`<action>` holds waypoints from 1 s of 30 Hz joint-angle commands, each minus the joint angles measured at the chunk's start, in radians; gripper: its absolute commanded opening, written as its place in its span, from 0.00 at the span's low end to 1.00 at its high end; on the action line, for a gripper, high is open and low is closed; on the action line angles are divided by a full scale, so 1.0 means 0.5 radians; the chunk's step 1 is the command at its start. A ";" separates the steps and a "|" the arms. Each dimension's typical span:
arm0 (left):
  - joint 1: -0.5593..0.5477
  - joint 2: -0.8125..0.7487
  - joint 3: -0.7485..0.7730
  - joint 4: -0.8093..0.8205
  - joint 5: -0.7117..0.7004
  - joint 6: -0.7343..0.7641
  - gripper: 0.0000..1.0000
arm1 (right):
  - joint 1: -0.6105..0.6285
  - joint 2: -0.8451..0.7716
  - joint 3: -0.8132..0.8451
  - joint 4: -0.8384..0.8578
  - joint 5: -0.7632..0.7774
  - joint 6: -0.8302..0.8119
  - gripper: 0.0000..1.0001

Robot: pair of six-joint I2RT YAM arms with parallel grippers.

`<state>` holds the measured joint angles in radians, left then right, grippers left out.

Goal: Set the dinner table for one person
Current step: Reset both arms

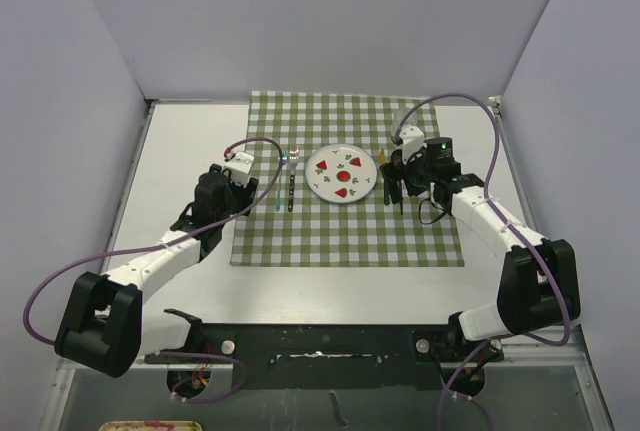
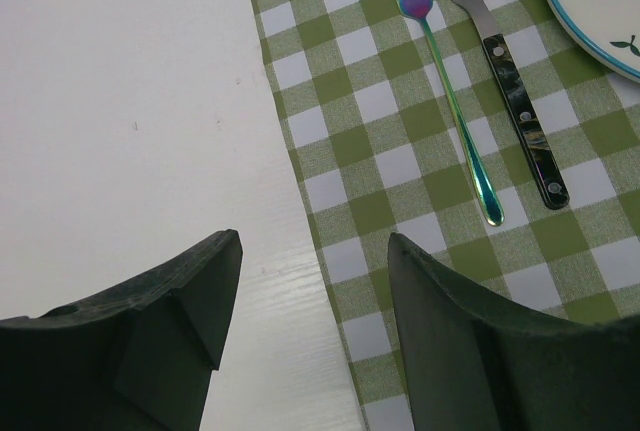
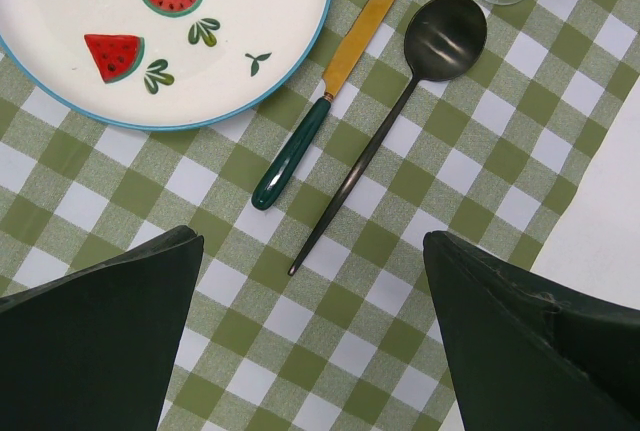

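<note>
L gripper [image 2: 312, 286], R gripper [image 3: 312, 296]: released, empty, poised over checked cloth [image 1: 350, 241]. Beneath all, dinner table [image 1: 185, 151]: stiff, heavy, fixed, prob. nothing to grasp. Beside plate [image 3: 230, 71], knife [image 3: 322, 101] & spoon [image 3: 400, 101]: thin, slippery; pinch mid-handle.

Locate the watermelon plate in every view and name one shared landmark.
Top external: plate mid-frame, on the checked cloth.
Left wrist: top right corner, cropped.
Right wrist: top left, cropped.
Shared landmark: the checked cloth under it.
</note>
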<state>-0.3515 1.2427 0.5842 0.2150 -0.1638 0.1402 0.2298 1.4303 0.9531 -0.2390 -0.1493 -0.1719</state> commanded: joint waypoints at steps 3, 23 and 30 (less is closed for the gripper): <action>0.009 -0.043 0.028 0.117 0.021 0.014 0.59 | -0.002 -0.061 0.058 0.070 -0.005 0.009 0.98; 0.009 -0.046 0.025 0.113 0.035 0.017 0.59 | -0.004 -0.078 0.045 0.086 -0.018 0.009 0.98; 0.010 -0.046 0.020 0.116 0.032 0.017 0.59 | -0.005 -0.078 0.045 0.087 -0.017 0.009 0.98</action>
<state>-0.3515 1.2427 0.5842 0.2146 -0.1566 0.1425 0.2298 1.4303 0.9531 -0.2390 -0.1524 -0.1719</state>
